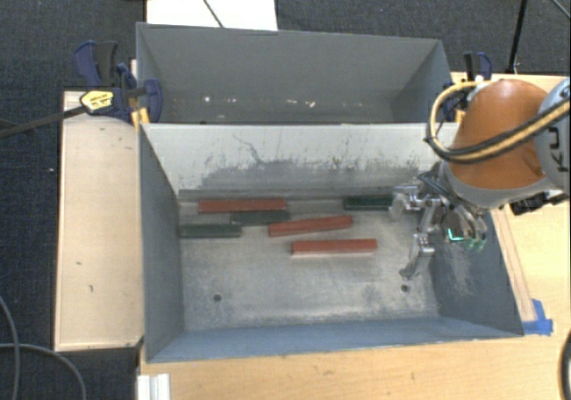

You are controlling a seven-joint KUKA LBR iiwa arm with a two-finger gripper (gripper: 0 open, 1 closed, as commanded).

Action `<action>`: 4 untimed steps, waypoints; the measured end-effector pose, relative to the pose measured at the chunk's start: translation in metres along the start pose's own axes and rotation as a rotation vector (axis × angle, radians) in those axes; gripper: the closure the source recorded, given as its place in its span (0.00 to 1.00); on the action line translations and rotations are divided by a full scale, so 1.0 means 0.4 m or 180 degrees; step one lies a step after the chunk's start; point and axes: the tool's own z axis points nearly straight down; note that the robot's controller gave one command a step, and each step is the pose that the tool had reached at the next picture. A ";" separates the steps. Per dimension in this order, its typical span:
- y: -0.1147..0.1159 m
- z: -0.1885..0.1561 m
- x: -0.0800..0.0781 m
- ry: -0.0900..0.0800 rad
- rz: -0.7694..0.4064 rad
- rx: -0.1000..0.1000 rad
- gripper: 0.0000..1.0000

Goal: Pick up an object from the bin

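Note:
My gripper (415, 260) hangs low at the right end of the bin, above bare floor, with nothing seen in it. Close by is a reddish-brown flat bar (334, 247), lying lengthwise a short way to its left. A second reddish-brown bar (310, 226) lies just behind that one, slightly tilted. A short dark green bar (368, 203) rests near the back wall, up and to the left of the gripper.
Further left lie a third reddish-brown bar (243, 205), a dark bar (259, 217) beside it and a dark green bar (210, 230). The orange-covered wrist with cables stands over the bin's right wall.

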 end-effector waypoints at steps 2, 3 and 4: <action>0.138 0.119 -0.016 -0.0043 -0.0083 0.0005 0.00; 0.173 0.165 -0.060 -0.0010 -0.0289 -0.0016 0.00; 0.240 0.179 -0.024 -0.0017 0.0163 -0.0001 1.00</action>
